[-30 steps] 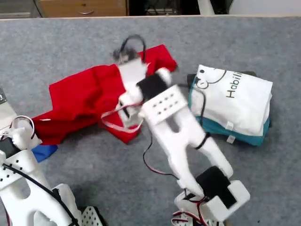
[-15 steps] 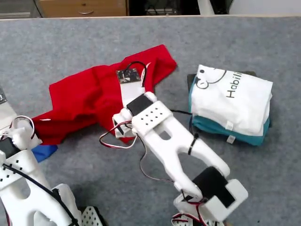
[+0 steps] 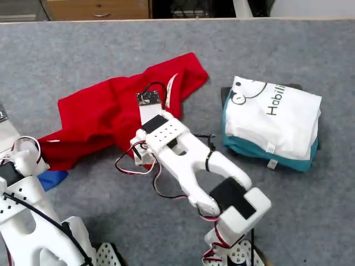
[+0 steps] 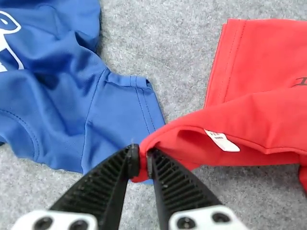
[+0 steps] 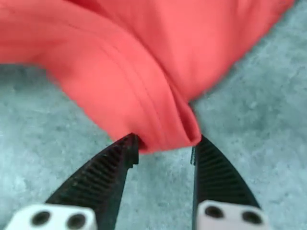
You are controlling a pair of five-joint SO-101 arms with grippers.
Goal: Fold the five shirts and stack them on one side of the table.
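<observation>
A red shirt [image 3: 105, 111] lies crumpled on the grey table, left of centre. My right arm [image 3: 166, 133] hangs over its near edge. In the right wrist view my right gripper [image 5: 165, 143] is open, its fingers either side of a thick fold of the red shirt [image 5: 144, 72]. My left gripper [image 4: 142, 160] is shut on a corner of the red shirt [image 4: 259, 86], just above a blue shirt [image 4: 57, 86]. The left arm [image 3: 22, 166] sits at the table's near left, beside the blue shirt [image 3: 52, 178].
A stack of folded shirts stands at the right, a white shirt [image 3: 277, 116] on top and a teal one [image 3: 260, 151] under it. A wooden drawer unit [image 3: 97, 8] stands beyond the far edge. Bare grey table [image 3: 310, 221] lies near right.
My right arm has come down lower. The left arm has stayed put.
</observation>
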